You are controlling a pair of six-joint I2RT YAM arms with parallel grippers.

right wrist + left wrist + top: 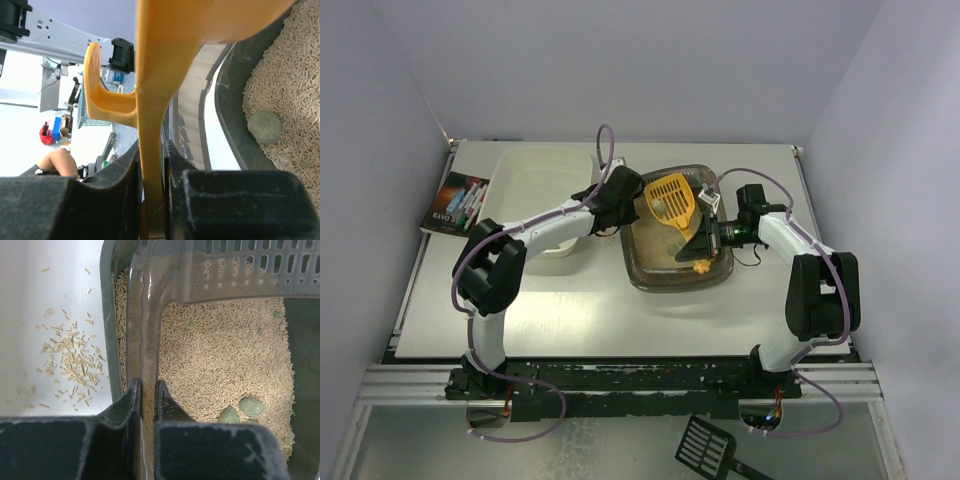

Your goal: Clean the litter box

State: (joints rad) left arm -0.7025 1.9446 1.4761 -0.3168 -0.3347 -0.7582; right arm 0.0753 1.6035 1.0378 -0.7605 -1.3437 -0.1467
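The dark brown litter box (642, 268) sits mid-table, filled with beige litter (220, 355) and grey-green lumps (250, 406). My left gripper (617, 203) is shut on the box's left wall (145, 350), one finger inside and one outside. My right gripper (705, 240) is shut on the handle (150, 150) of a yellow slotted scoop (670, 198). It holds the scoop tilted above the far part of the box. A small grey lump (659, 204) seems to lie in the scoop. One lump (265, 126) shows in the litter to the left of the handle.
A white plastic tub (545, 185) stands left of the litter box, beside my left arm. Spilled litter pellets (70, 355) lie on the table outside the box's left wall. A book with pens (455, 203) lies far left. A black scoop (705, 445) lies below the table's front edge.
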